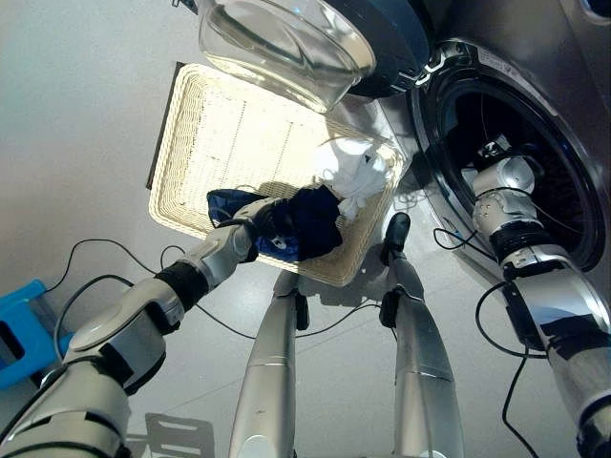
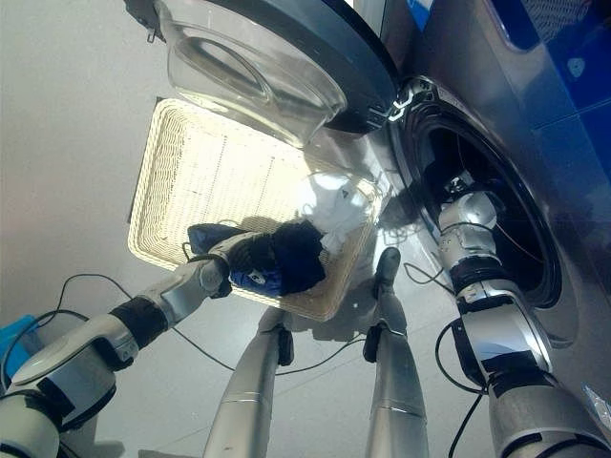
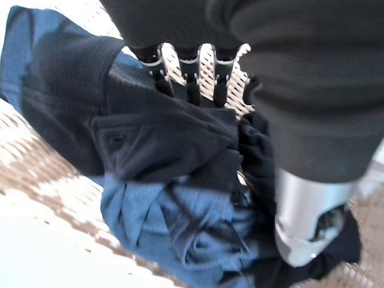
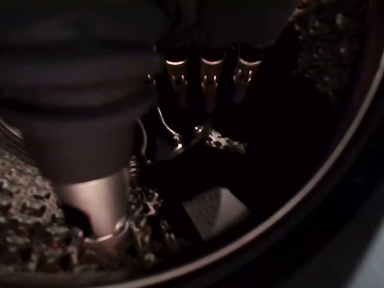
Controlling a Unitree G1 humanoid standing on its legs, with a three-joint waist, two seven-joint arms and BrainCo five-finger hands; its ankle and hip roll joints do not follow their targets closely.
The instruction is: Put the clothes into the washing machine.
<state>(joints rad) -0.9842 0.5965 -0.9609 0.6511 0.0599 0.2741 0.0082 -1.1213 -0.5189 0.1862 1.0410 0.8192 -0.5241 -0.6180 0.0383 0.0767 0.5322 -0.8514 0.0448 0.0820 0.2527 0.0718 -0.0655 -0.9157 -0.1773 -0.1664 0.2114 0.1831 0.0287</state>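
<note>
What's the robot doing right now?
Left robot hand open over dark blue clothes in basket. Right robot hand inside washing machine. Door open.

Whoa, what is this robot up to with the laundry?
It is loading a front-loading washing machine from a pale woven laundry basket on the floor. Its left hand is spread open over a dark navy and blue garment in the basket, with a white garment beside it. Its right hand is reaching into the dark drum through the open glass door; its fingers are hard to read in there.
</note>
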